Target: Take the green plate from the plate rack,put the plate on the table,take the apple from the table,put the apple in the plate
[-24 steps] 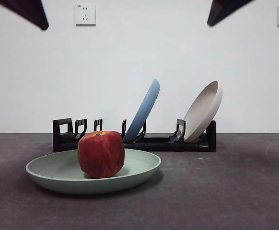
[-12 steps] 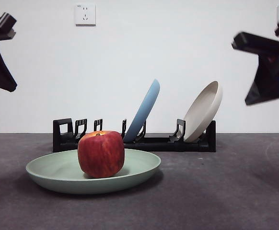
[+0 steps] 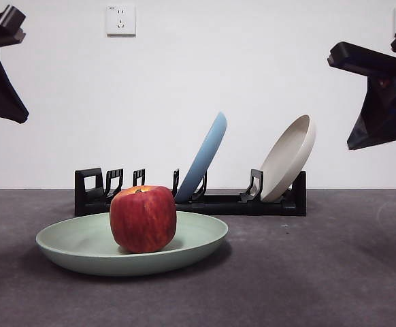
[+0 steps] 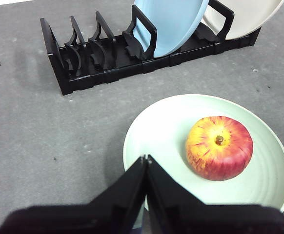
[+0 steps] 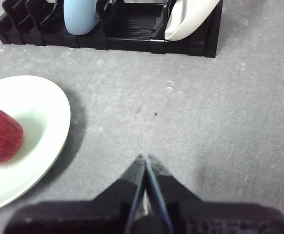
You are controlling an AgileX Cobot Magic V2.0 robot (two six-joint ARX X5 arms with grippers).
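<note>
The red apple (image 3: 143,219) sits upright in the pale green plate (image 3: 69,245), which lies flat on the dark grey table (image 3: 320,272) in front of the black plate rack (image 3: 218,203). In the left wrist view the apple (image 4: 219,147) rests on the green plate (image 4: 156,131), near my left gripper (image 4: 145,158), which is shut and empty above the plate's edge. My right gripper (image 5: 145,158) is shut and empty over bare table, to the side of the plate (image 5: 44,117). Both arms hang high at the front view's side edges.
The rack (image 4: 108,68) holds a light blue plate (image 3: 205,160) and a beige plate (image 3: 290,157), both leaning in their slots. Several slots at the rack's looped end stand empty. White wall with sockets behind.
Both arms have come down from the top corners to the side edges of the front view, then nearly stopped. Apple, plates and rack have not moved.
</note>
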